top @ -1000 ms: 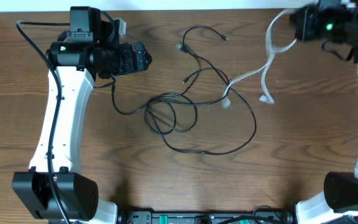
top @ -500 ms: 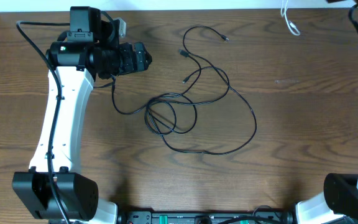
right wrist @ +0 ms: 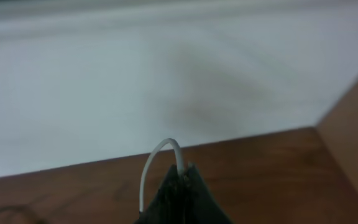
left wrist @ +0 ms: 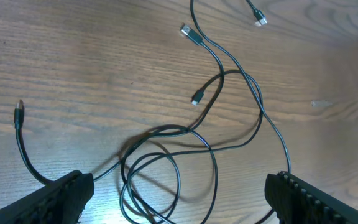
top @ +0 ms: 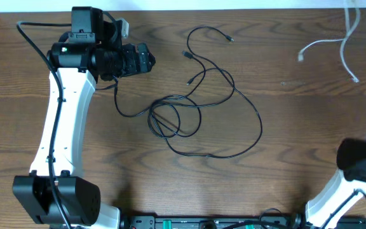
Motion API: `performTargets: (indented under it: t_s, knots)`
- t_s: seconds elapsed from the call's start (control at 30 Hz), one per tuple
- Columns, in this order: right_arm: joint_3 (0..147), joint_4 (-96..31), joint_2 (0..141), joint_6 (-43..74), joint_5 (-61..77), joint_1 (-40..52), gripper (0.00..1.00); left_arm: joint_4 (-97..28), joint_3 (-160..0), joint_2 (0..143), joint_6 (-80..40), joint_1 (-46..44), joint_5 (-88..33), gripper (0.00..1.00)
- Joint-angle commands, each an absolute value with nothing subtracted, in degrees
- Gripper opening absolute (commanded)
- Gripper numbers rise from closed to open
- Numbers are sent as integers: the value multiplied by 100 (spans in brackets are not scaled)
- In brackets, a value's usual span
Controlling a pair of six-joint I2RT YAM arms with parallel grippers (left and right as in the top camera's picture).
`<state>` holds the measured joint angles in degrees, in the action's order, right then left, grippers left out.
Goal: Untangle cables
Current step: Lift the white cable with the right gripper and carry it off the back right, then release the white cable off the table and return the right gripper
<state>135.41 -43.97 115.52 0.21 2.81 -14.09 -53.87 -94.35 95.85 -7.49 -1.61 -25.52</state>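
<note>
At the left, the left pincer (top: 146,62) hangs over the desk (top: 297,140) with its jaws wide apart and nothing between them. Its wrist view looks straight down on the black cables (top: 199,108).

These lie just to the right of that pincer and a little nearer the robot's base, in the middle of the desk. The left arm is plainly the nearer one. The tangle stretches slantwise, from a few stacked loops on its left side out to one big open sweep on its right. Thin strands run away toward the far edge and finish in small plugs. One plug end (left wrist: 18,109) curls up on its own just beside the left finger, with its cord leading back into the loops. The cords are thin, limp and matte black, and they cross one another several times inside the loops. Which cord lies over which cannot be told there.

Further right, the white cable (top: 345,44) lies well apart from the black ones, near the far right corner. It dangles in two strands from above. The right pincer (right wrist: 180,180) is out of the overhead view, but its wrist view shows it clamped on a bend of this white cord. The white cable looks already freed, so the next move probably falls to the right arm, to lay it down off to the right.
</note>
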Motion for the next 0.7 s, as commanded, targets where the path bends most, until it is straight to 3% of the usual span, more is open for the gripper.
performTargets:
  t_s: [0.0,0.37,0.67]
  knots:
    - [13603,-4106,11867,-47,-126,-1712,1,-5419,-9483,9463,-718,-132,-2539,95]
    - [13603,-1898,12910,174,-1337,-2556,1,-5415,-9483,9463,-718,-132,-2539,95]
    - [13603,-2456,13539,167,-1306,-2657,4,-5411,-9483,9474,-718,-132,-2539,95]
